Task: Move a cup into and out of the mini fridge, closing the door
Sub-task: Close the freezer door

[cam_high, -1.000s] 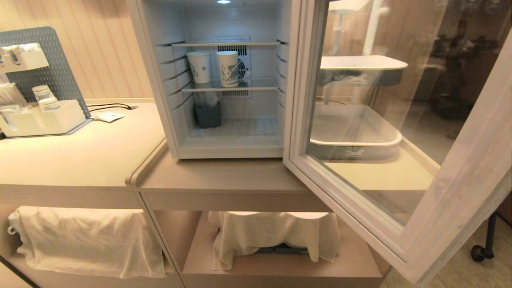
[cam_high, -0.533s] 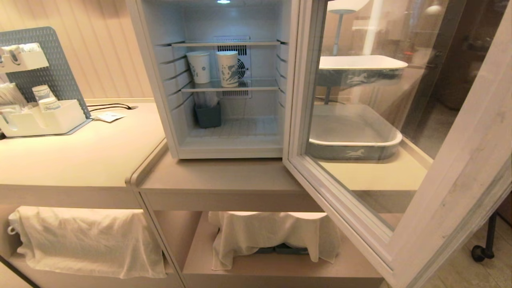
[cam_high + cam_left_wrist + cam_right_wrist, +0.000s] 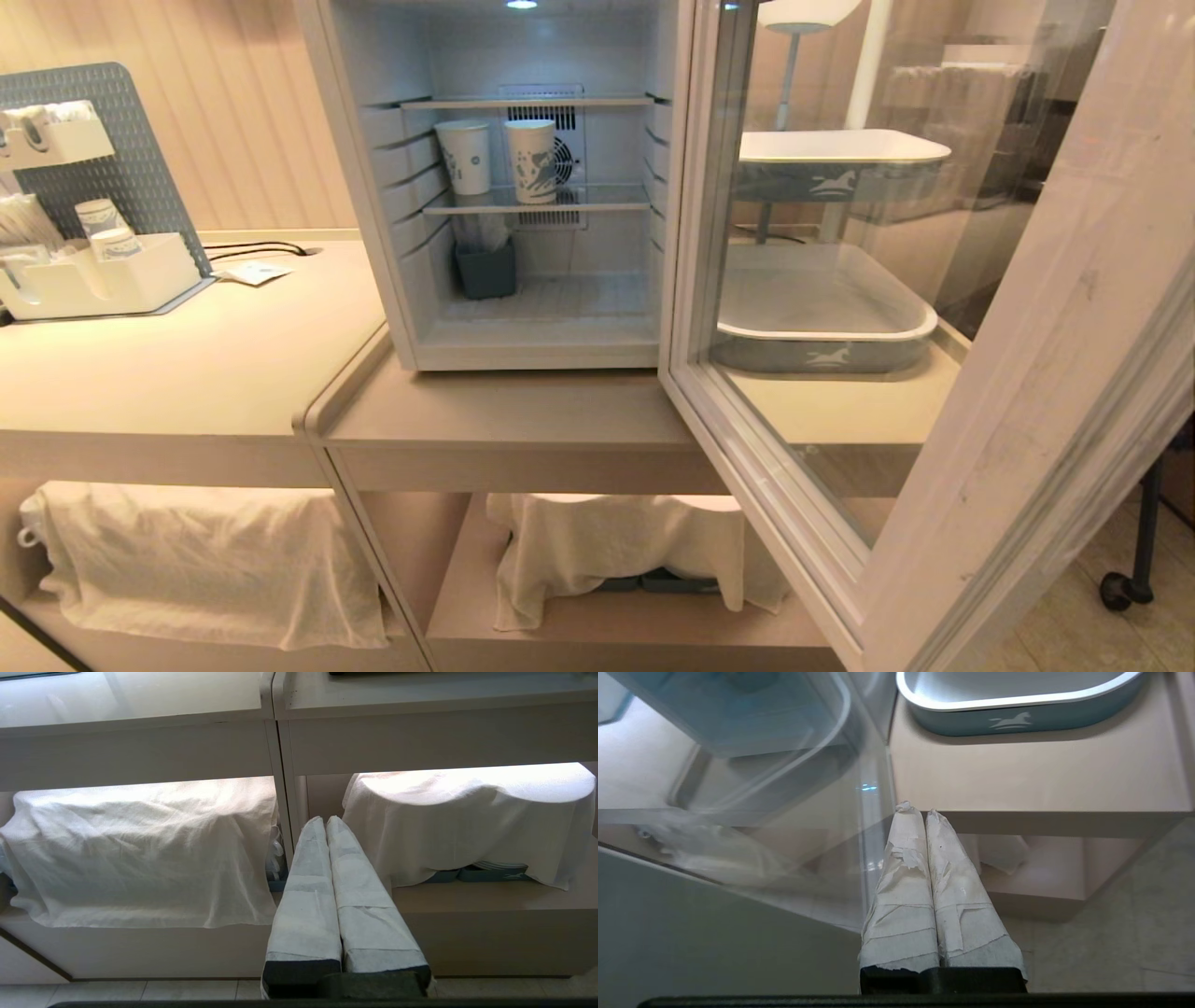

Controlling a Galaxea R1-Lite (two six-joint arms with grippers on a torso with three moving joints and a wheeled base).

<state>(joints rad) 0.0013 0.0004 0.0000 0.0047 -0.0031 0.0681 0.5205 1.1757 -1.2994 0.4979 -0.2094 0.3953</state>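
Small white paper cup with blue swirl print point(image 3: 531, 161): likely light, crushable; grip gently mid-wall. Right gripper point(image 3: 919, 810) closed, empty, beside the glass door point(image 3: 752, 826). Left gripper point(image 3: 325, 819) closed, empty.

We see the cup point(image 3: 531, 159) on the mini fridge point(image 3: 373, 233) middle shelf, right of another cup point(image 3: 464, 156), seemingly apart; the door point(image 3: 1027, 392) stands open rightward.

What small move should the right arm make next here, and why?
Probably keep pushing the door toward the mini fridge. The cup already stands on the middle shelf beside another cup, and the door hangs open. The right gripper, fingers shut and empty, sits by the door's glass outside; the left gripper is shut, low before the cabinet.
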